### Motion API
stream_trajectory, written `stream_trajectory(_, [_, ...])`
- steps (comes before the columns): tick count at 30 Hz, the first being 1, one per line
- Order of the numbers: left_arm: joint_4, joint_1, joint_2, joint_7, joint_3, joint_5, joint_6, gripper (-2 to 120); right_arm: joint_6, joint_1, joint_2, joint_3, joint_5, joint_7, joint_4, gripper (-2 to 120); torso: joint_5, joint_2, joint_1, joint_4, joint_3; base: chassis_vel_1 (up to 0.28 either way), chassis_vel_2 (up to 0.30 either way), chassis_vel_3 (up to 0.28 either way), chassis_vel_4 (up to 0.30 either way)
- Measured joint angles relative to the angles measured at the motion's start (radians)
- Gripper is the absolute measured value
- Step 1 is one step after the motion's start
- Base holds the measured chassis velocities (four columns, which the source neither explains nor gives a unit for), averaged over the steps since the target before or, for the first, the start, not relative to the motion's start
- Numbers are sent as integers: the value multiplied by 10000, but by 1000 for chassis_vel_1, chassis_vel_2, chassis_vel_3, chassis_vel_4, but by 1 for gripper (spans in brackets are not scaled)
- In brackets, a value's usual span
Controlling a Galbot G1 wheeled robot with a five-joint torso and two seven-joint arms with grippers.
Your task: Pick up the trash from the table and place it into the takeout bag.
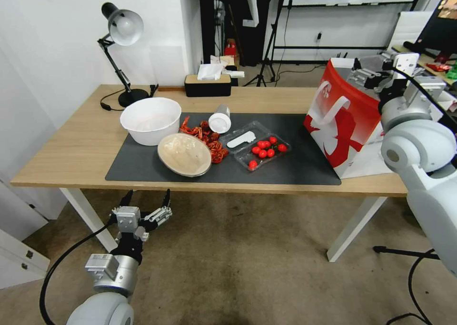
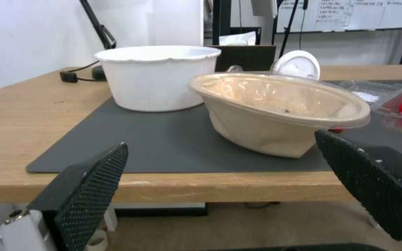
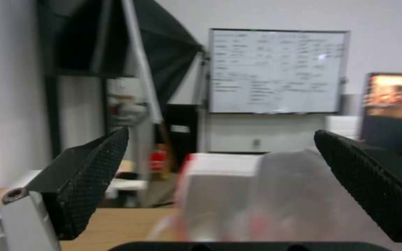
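Table (image 1: 285, 99): long light-wood top on white legs; I stand at its near edge, so everything on it lies ahead of me.
Mat (image 1: 143, 165): the dark grey rectangle that holds nearly all the trash, which keeps my targets in one patch.
Takeout bag (image 1: 350, 125): boxy, red front with a white figure, standing upright at the mat's right end with its mouth up, placed so I can drop things in from above.
My right gripper (image 1: 369, 70): raised over the bag's open top, jaws spread wide with nothing between them; in its wrist view the bag's white rim sits blurred just below.
My left gripper (image 1: 146, 202): low, in front of the table's near edge and a little above tabletop height, jaws wide and empty, pointed at the bowls; I judge it is lined up to reach in.
White bowl (image 1: 150, 120): deep, upright at the mat's left end, just beside the beige one.
Beige bowl (image 1: 184, 153): shallow, under a clear lid, tipped on its side near the mat's front edge, the closest piece to my left gripper.
Clear tray (image 1: 259, 146): open, red cherry tomatoes in one half, a white utensil in the other.
Red scraps (image 1: 209, 139): loose shell-like bits between the bowls and the tray, awkward to pinch, I think.
White cup (image 1: 220, 119): lying on its side behind the scraps, lid toward me.
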Motion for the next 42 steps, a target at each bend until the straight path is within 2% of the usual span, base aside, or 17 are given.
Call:
stream_trajectory(1, [0, 0, -1, 2, -3, -5, 1, 100, 460, -562, 37, 226, 303, -288, 403, 100, 0, 0, 0, -2, 0, 0, 0, 0, 0])
stream_trajectory(4, [0, -3, 3, 7, -7, -15, 1, 100, 879, -1271, 134, 455, 421, -743, 789, 100, -1, 0, -1, -3, -1, 0, 0, 0, 0])
stream_trajectory(5, [-1, -8, 16, 19, -11, -35, 1, 100, 1432, -1982, 296, 566, 423, -1210, 1093, 100, 5, 0, -1, -3, 0, 0, 0, 0, 0])
stream_trajectory(6, [-1, -8, 16, 19, -11, -35, 1, 100, 1432, -1982, 296, 566, 423, -1210, 1093, 100, 5, 0, -1, -3, 0, 0, 0, 0, 0])
stream_trajectory(8, [-1, -19, 31, 33, -12, -66, 1, 100, 2345, -3557, 774, 725, -5, -1936, 1533, 100, 3, 0, 0, -2, -1, 0, 0, 0, 0])
stream_trajectory(9, [-1, -19, 31, 33, -12, -66, 1, 100, 2345, -3557, 774, 725, -5, -1936, 1533, 100, 3, 0, 0, -2, -1, 0, 0, 0, 0])
stream_trajectory(11, [0, -17, 46, 43, -14, -98, -1, 100, 3199, -4765, 1281, 739, -630, -2338, 1693, 100, 4, 0, -1, -6, -1, 0, 0, 0, 0])
stream_trajectory(12, [0, -17, 46, 43, -14, -98, -1, 100, 3199, -4765, 1281, 739, -630, -2338, 1693, 100, 4, 0, -1, -6, -1, 0, 0, 0, 0])
stream_trajectory(15, [0, 7, 99, 57, -32, -163, -10, 100, 4382, -6165, 1957, 524, -1486, -2718, 1736, 100, 1, 1, -1, -1, -1, 0, 0, 0, 0])
stream_trajectory(24, [-34, 33, 171, 68, -5, -209, -14, 100, 5480, -7695, 2595, 269, -2648, -3047, 1131, 100, 4, 0, -2, -3, -1, 0, 0, 0, 0])
stream_trajectory(26, [-35, 45, 198, 69, -4, -219, -16, 100, 6173, -8092, 2771, 130, -2908, -3244, 649, 100, 2, 0, -1, -2, -1, 0, 0, 0, 0])
stream_trajectory(32, [-39, 41, 249, 73, -25, -260, -19, 100, 6681, -8551, 3092, -72, -3182, -3489, 7, 100, 2, -1, -1, -3, 0, 0, 0, 0, 0])
stream_trajectory(42, [53, -20, 285, 77, -44, -328, -21, 100, 6706, -8719, 3180, -149, -3284, -3521, -256, 100, 3, -1, 0, -3, 0, 0, 0, 0, 0])
